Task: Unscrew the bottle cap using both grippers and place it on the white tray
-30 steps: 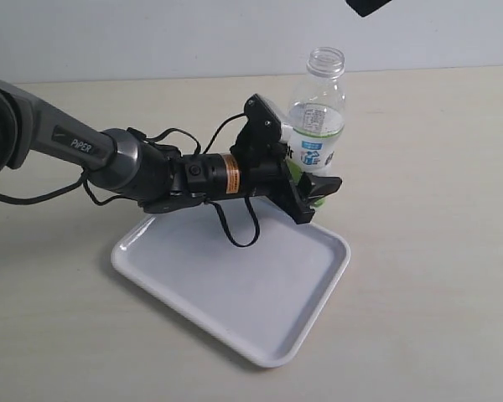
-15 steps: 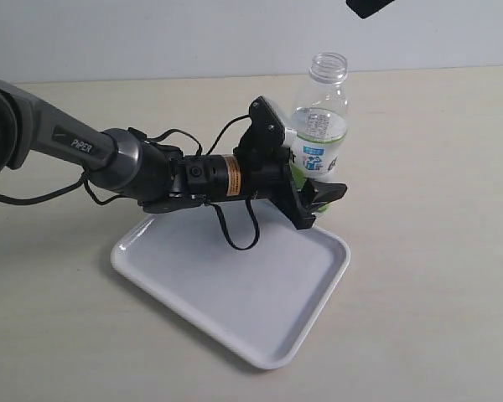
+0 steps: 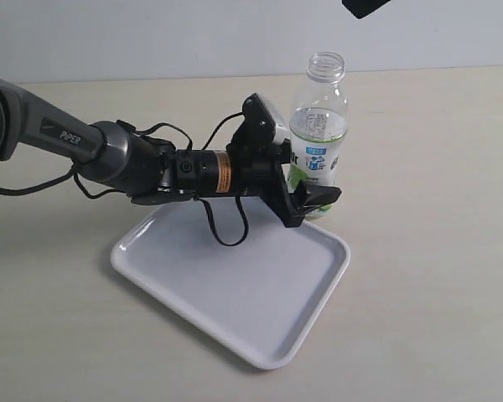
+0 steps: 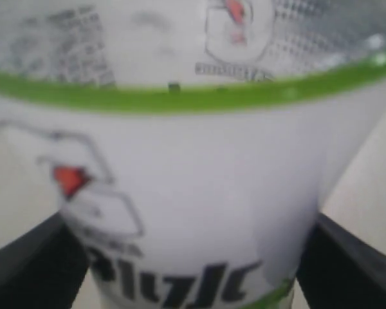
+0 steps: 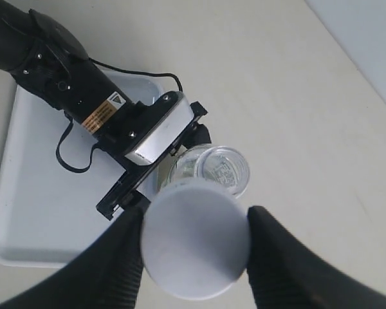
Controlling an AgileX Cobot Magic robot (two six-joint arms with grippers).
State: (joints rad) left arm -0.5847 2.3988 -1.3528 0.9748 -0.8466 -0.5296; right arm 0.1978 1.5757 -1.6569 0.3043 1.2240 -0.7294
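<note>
The clear bottle (image 3: 320,126) stands upright beyond the white tray (image 3: 235,285), its threaded neck bare. My left gripper (image 3: 306,188) is open around the bottle's labelled lower body; the label (image 4: 199,193) fills the left wrist view, with a black finger on each side. High above the bottle's open mouth (image 5: 225,168), my right gripper (image 5: 194,241) is shut on the white bottle cap (image 5: 194,241), seen closed side up between two ribbed fingers (image 5: 116,264). In the exterior view only a black corner of the right gripper (image 3: 365,7) shows at the top edge.
The left arm (image 3: 84,146), with its orange band and looping cable (image 3: 222,230), reaches over the tray's far left edge. A pale beige table (image 3: 436,251) lies around the tray, with a white wall behind.
The left arm has shifted slightly and its gripper has opened around the bottle, which stays upright. The right gripper's corner stays at the top edge.
</note>
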